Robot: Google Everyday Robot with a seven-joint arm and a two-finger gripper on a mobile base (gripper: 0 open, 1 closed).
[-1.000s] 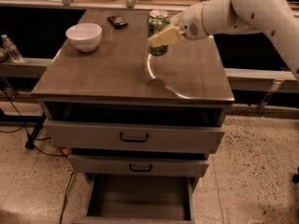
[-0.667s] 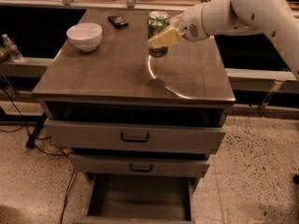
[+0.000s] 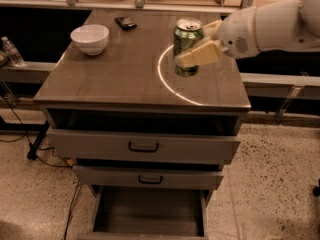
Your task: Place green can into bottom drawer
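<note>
The small green soda can (image 3: 186, 36) with its silver pull-tab top now sits lower, further right and larger in the camera view than a second ago. This suggests the white robot arm (image 3: 272, 26) has begun carrying it off the back of the brown wooden counter (image 3: 120, 69) toward the front edge. The pale two-finger gripper (image 3: 194, 46) has its jaws closed on the can's middle, holding it upright above a bright curved streak of light (image 3: 167, 84) on the counter top. The can appears to be lifted, so the next stage would be the long drop to the open bottom drawer (image 3: 150, 211), a narrow grey box with a dark interior, well below and to the left. The round white bowl (image 3: 90, 38) and a small dark object (image 3: 126, 22) stand untouched. The far jaw is hidden behind the can, and the gap beneath its base cannot be judged. The bottom drawer's front is cut off by the lower edge, as is the arm at the right.
</note>
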